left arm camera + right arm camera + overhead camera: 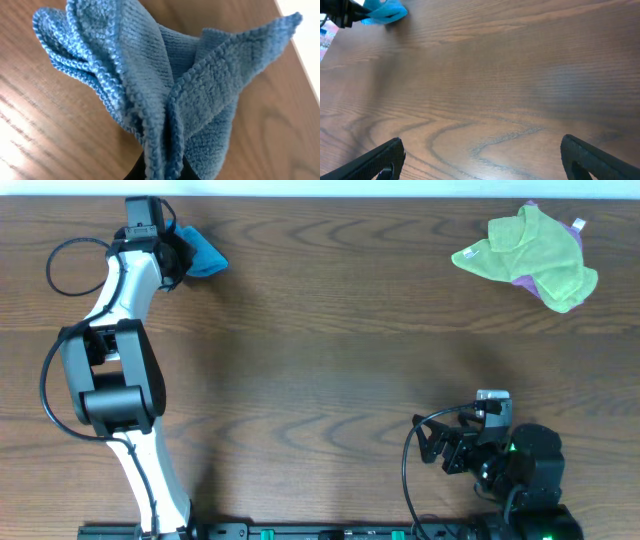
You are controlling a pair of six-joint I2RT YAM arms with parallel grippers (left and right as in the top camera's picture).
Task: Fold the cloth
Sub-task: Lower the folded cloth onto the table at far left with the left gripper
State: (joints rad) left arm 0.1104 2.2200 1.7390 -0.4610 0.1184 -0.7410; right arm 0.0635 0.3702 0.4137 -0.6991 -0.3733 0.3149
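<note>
The sky-blue cloth is bunched at the far left of the table, near the back edge. My left gripper is shut on it. In the left wrist view the cloth fans out in folds from between the fingers, held above the wood. The cloth also shows small in the right wrist view at the top left. My right gripper is open and empty near the front right of the table; its two fingertips frame bare wood.
A yellow-green cloth lies crumpled at the back right on top of a purple cloth. The table's back edge runs close behind the blue cloth. Black cables loop beside both arm bases.
</note>
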